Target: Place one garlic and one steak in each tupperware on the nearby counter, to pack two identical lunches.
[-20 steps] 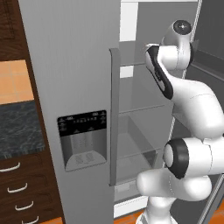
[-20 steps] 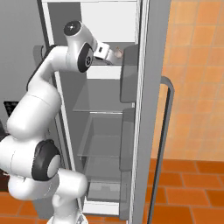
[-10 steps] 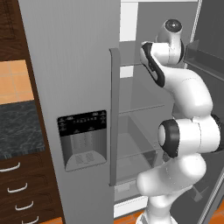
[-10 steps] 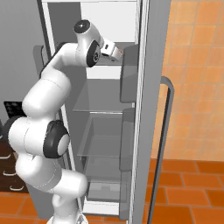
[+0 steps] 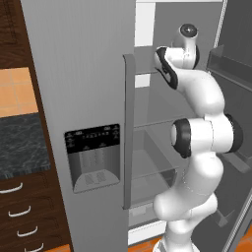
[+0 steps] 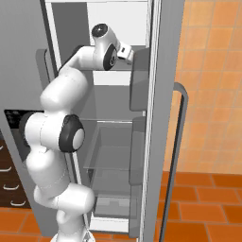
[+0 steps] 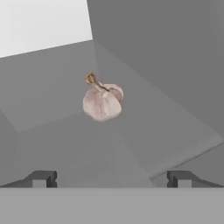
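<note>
Inside an open grey fridge (image 6: 142, 94), a garlic bulb (image 7: 103, 101) lies on an upper shelf (image 7: 65, 144), ahead of the wide-open, empty claw (image 7: 109, 178). Fetching seems underway; next, advance and close around it.

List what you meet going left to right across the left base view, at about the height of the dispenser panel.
Dark speckled counter → dispenser panel on the closed fridge door → vertical door handle → open fridge shelves → robot arm → open fridge door.
</note>
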Tool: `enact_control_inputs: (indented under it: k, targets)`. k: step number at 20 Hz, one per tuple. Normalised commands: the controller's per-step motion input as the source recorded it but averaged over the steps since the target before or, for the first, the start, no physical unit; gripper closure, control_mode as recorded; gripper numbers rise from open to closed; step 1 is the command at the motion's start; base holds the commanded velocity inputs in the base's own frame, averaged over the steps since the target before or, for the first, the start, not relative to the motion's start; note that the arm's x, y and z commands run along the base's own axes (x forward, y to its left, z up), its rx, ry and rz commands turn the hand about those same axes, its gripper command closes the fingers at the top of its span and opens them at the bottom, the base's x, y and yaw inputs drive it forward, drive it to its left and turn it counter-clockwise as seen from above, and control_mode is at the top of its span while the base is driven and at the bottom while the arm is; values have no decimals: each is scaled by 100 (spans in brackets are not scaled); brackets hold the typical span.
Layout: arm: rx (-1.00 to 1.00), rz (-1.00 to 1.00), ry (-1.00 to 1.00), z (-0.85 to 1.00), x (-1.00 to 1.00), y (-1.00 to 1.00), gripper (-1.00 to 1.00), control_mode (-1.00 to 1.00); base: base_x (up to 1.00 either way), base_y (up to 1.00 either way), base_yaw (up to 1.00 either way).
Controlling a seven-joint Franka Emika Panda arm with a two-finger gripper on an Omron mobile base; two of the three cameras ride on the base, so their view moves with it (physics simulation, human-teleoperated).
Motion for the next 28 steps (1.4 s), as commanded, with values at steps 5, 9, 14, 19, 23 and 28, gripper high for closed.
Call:
enact_control_inputs:
  k: [5,9,14,19,23,28]
  targets:
    - [0,0,5,-20,67,-7,-100,-100,0,0,0]
    - [0,0,2,-3,83,-2,-100,-100,0,0,0]
    - [0,0,5,0,81,-11,-100,-100,0,0,0]
    - [0,0,8,-12,56,-13,100,-100,0,0,0]
    - [-1,0,7,-64,0,0,100,-100,0,0,0]
    - [-21,0,-21,-97,-3,18,100,-100,0,0,0]
